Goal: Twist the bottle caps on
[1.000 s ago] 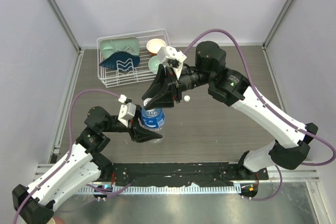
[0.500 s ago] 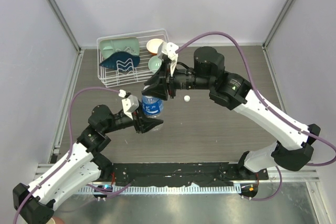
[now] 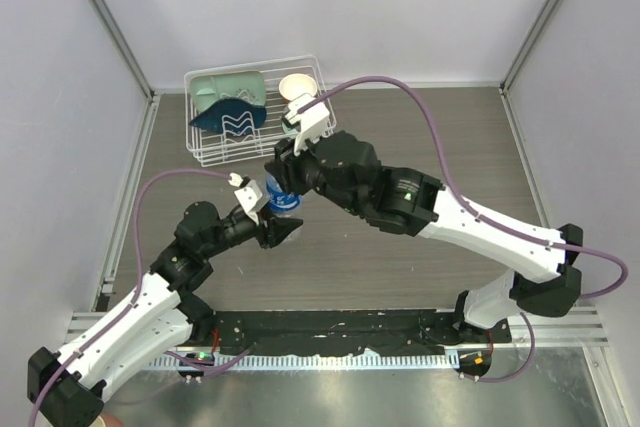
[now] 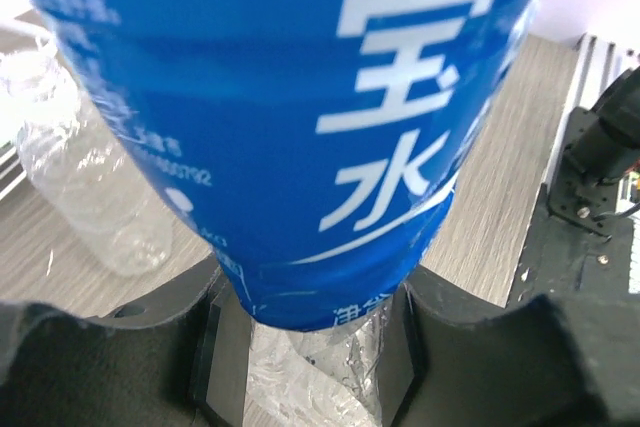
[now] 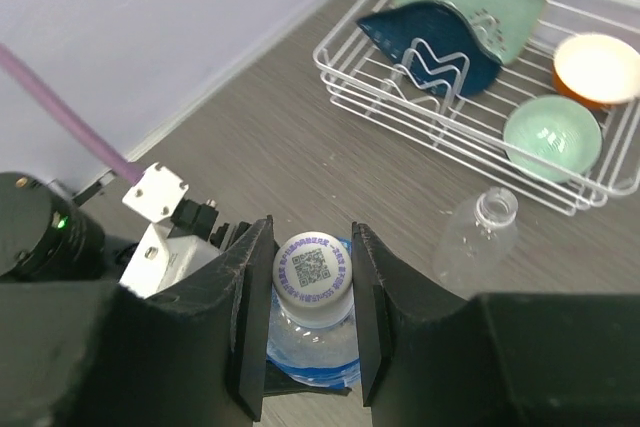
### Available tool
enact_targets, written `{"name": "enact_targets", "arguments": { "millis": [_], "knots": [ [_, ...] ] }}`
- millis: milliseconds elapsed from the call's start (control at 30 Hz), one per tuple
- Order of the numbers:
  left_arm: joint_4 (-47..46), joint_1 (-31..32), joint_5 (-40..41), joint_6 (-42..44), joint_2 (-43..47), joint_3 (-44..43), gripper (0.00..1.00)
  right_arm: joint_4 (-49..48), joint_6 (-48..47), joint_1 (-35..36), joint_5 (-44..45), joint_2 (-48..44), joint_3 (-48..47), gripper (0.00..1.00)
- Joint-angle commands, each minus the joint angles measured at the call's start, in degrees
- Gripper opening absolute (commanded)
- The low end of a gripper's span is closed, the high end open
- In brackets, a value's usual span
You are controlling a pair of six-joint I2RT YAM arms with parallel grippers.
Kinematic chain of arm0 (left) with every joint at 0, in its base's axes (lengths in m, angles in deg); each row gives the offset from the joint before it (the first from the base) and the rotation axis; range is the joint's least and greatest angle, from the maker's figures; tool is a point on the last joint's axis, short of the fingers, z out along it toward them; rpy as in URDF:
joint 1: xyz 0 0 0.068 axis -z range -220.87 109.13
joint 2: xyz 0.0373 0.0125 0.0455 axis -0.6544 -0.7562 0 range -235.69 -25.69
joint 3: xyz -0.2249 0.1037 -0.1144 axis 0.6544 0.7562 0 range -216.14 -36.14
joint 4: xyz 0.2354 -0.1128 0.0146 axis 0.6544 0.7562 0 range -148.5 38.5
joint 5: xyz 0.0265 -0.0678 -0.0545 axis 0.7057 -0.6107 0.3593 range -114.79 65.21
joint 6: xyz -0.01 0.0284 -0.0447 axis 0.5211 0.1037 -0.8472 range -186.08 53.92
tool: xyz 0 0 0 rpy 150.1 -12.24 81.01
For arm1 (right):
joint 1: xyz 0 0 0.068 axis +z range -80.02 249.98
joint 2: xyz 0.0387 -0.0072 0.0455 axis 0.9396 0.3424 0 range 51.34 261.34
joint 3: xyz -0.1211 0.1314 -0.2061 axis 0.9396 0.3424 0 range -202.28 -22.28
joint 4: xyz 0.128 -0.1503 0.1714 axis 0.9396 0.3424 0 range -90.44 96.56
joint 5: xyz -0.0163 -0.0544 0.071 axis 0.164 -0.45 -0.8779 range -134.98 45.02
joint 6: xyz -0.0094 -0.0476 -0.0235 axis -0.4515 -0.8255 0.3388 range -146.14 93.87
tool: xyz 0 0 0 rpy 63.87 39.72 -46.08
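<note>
Left gripper (image 4: 312, 342): clenched on base of blue-labelled bottle (image 4: 300, 127) | Right gripper (image 5: 311, 257): clamped around white cap (image 5: 312, 275) seated on its neck | Plain bottle (image 5: 478, 235): uncapped, standing beside wire rack (image 5: 440, 142)

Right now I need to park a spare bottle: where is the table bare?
Bare: the table beyond the right arm, and the near strip between the arms. Crowded: back left: wire rack, labelled bottle, left gripper, right gripper.

The blue-labelled bottle (image 4: 300, 97) reads 宝 and 水; the white cap (image 5: 311, 267) bears a QR code.
</note>
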Motion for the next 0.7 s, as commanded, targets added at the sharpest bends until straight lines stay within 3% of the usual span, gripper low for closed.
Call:
{"name": "enact_targets", "arguments": {
  "millis": [0,100,200,233,333,600,667],
  "knots": [
    [-10.62,-0.35,3.17,3.03,0.87,-1.65,0.0,12.83,7.84,4.5,11.05,6.2,-0.92,0.03],
    [-10.88,-0.35,3.88,3.64,0.78,-1.39,0.0,15.73,9.77,5.12,15.0,8.84,-4.34,0.06],
    [-10.53,-0.44,4.23,4.26,0.51,-1.21,0.0,17.84,9.95,5.47,18.34,10.69,-7.77,0.19],
    [-10.27,-0.44,4.06,4.44,0.6,-1.04,0.0,18.11,9.95,5.56,19.13,10.95,-8.57,0.29],
    [-9.66,-0.52,3.27,5.22,0.51,-0.51,0.0,18.81,8.64,5.56,21.68,11.57,-12.35,0.46],
    [-8.51,-0.7,0.37,5.23,0.69,1.78,0.0,21.8,3.72,5.56,20.82,12.89,-26.66,0.74],
    [-7.81,-0.79,-0.51,5.14,0.86,2.39,0.0,22.5,2.31,5.56,18.45,12.28,-28.09,0.76]
  ]
}}
